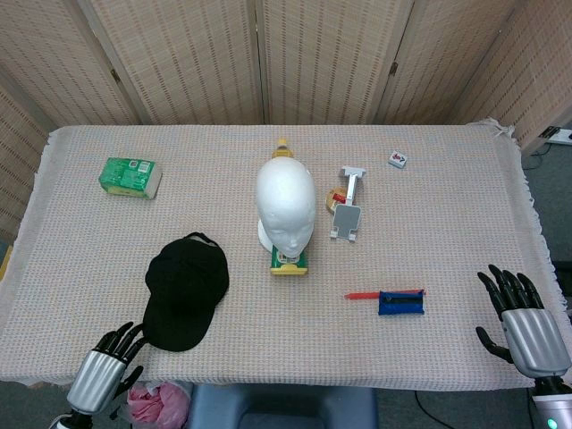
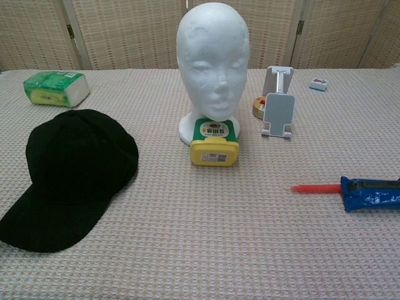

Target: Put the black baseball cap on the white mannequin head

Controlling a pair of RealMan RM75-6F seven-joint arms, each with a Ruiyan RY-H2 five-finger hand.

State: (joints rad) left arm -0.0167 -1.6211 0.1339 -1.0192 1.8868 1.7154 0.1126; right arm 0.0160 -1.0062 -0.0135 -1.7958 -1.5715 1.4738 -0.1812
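Across the surface (image 1: 447,179), covered by a woven cloth, everything for the job lay well apart from my right hand. At the middle stood the white mannequin head (image 1: 285,204), upright and bare, facing the near edge. Left of it and nearer to me lay the black baseball cap (image 1: 185,290), flat on the cloth with its brim pointing toward the near edge. My right hand (image 1: 523,322) hovered at the near right corner, fingers spread and grasping nothing. My left hand (image 1: 105,374) sat at the near left edge, just beside the cap's brim; its fingers looked loosely curled with nothing in them that I could make out. Smaller things lay about: a green packet (image 1: 130,176) far left, a blue pouch (image 1: 400,301) with a red pen behind it on the right, a yellow-lidded bottle (image 1: 290,261) touching the head's base.

I judged the reach for the cap had only begun. Next, my left hand would need to get fingers under the brim or crown and take hold.
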